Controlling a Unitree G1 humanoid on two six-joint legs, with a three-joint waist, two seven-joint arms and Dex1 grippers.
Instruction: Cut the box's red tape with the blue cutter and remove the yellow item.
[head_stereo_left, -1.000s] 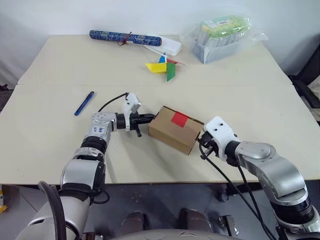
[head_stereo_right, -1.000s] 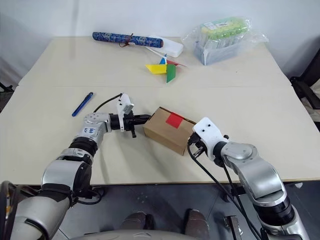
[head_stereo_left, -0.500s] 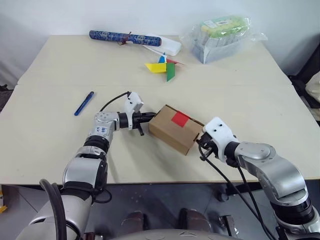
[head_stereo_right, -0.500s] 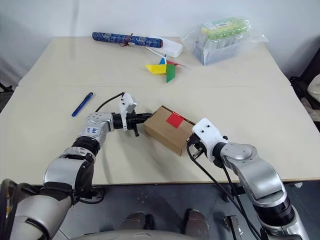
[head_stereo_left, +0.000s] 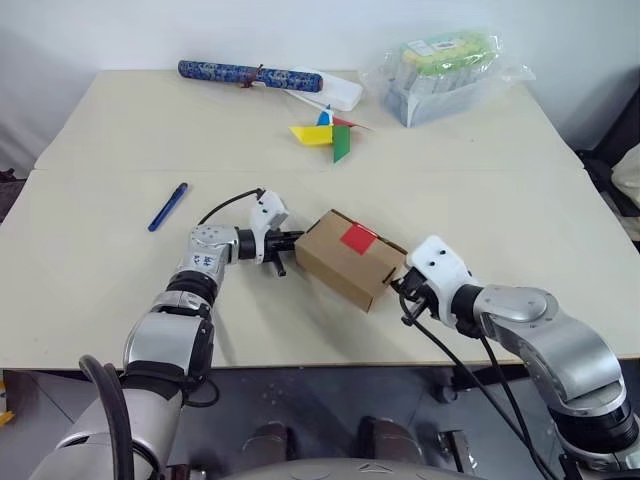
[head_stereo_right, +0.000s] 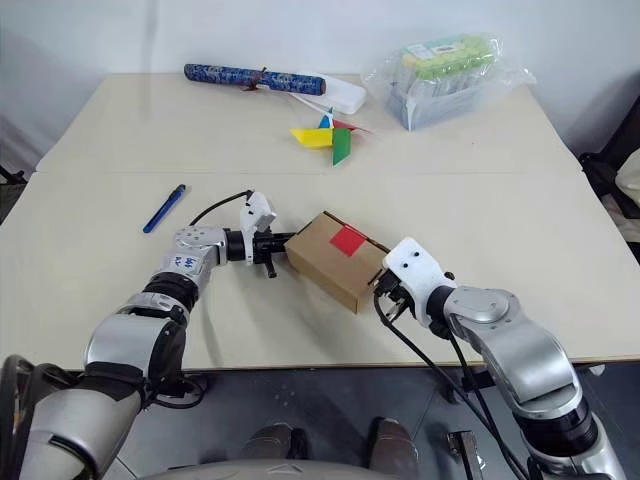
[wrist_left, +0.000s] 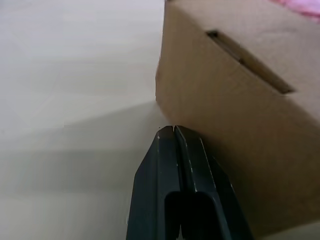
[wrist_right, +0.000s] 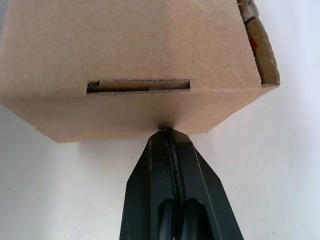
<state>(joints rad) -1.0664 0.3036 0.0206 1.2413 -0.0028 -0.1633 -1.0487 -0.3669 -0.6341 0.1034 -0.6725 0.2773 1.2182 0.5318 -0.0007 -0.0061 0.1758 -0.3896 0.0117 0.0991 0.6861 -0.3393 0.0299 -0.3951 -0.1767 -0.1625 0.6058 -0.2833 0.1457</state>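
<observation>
Head view shows red tape (head_stereo_left: 359, 238) atop the box (head_stereo_left: 345, 262); wrist views show both closed tools (wrist_left: 172, 131) (wrist_right: 169, 132) touching it.

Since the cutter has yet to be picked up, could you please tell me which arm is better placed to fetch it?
Probably the left: the blue cutter lies on the table on that side, nearer the left tool than the right tool, with the box between.
</observation>
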